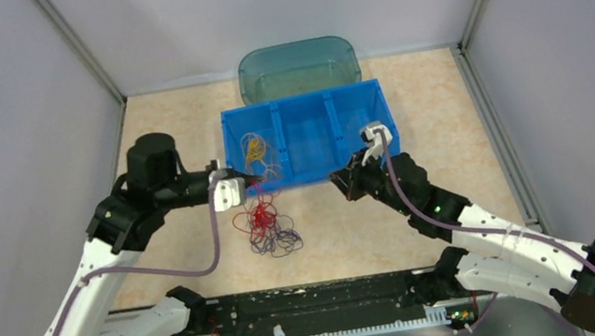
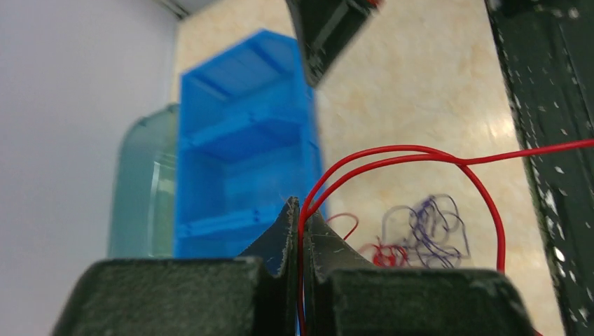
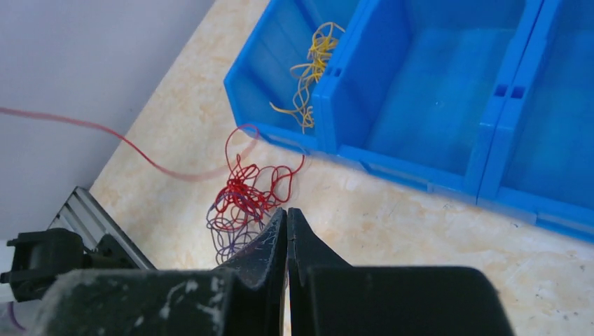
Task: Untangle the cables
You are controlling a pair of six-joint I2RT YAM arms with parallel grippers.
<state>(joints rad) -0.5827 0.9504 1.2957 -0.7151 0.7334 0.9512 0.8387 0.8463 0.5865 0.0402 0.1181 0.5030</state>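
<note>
Partly done, I'd say: one yellow cable (image 1: 254,148) lies alone in the left compartment of the blue bin (image 1: 312,175). The red and purple cables (image 1: 267,225) are knotted in one clump on the bench (image 1: 434,105), just near of the bin's left corner. The left tool (image 2: 301,210) is clenched on a red strand (image 2: 420,155) leading to the clump. The right tool (image 3: 287,213) is clenched with nothing visible in it, by the bin's near right side. Left to do: part red from purple.

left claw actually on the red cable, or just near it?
Touching. The left wrist view shows the left claw shut, with the red cable pinched between its fingertips and looping out beyond them.
</note>
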